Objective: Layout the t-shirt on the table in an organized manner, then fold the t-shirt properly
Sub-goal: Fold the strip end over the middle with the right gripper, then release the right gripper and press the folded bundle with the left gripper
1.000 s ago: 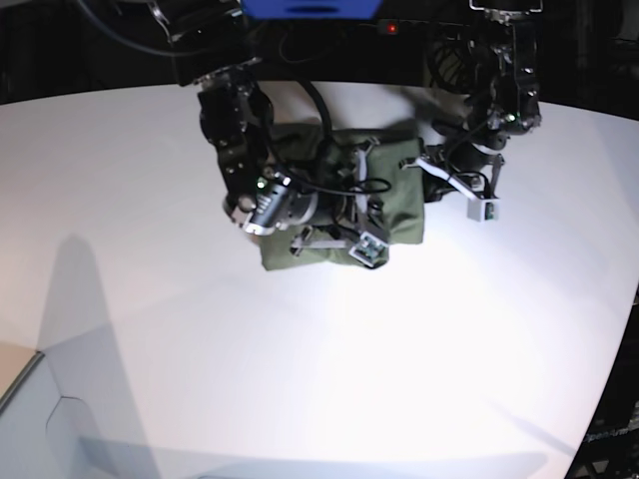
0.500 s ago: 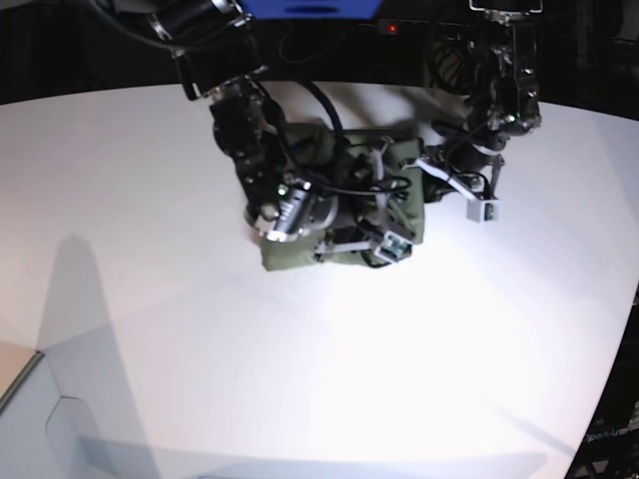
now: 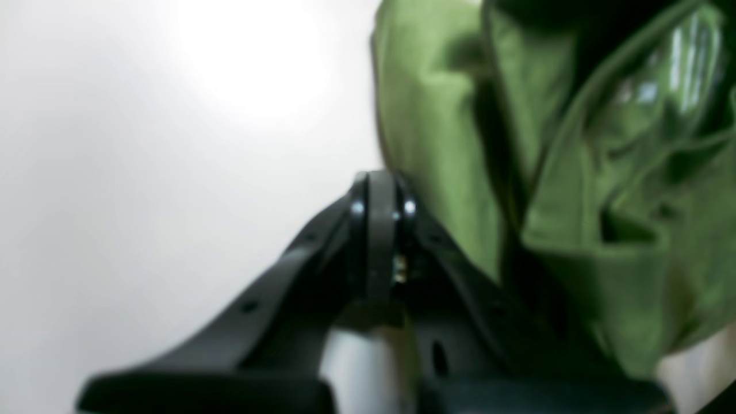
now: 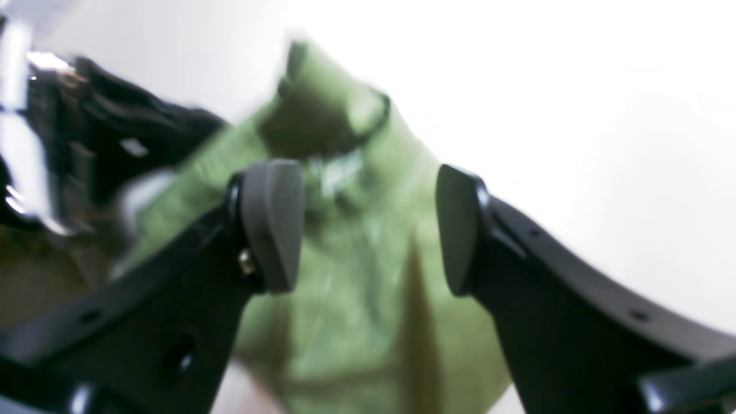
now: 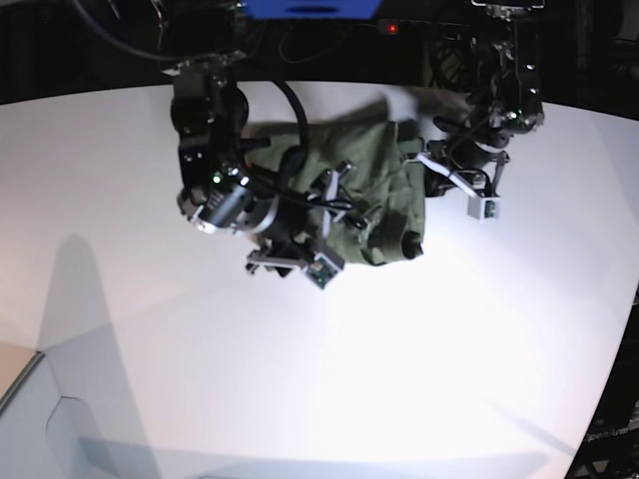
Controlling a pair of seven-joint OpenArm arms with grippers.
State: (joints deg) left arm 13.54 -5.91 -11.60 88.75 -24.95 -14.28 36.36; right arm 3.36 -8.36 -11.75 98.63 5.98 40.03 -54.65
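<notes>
Below, the t-shirt (image 4: 368, 276) lies between the right fingers (image 4: 270, 224), spread apart; left fingers (image 3: 376, 218) clenched beside it.

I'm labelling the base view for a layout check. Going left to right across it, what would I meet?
Bare white table → right hand, open over the shirt's left part → olive-green t-shirt → left hand, shut beside the shirt's right edge → bare table again.

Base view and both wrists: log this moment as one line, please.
stage: folding | t-shirt: bunched on table | right gripper: open above shirt, holding nothing | left gripper: shut, beside shirt edge
</notes>
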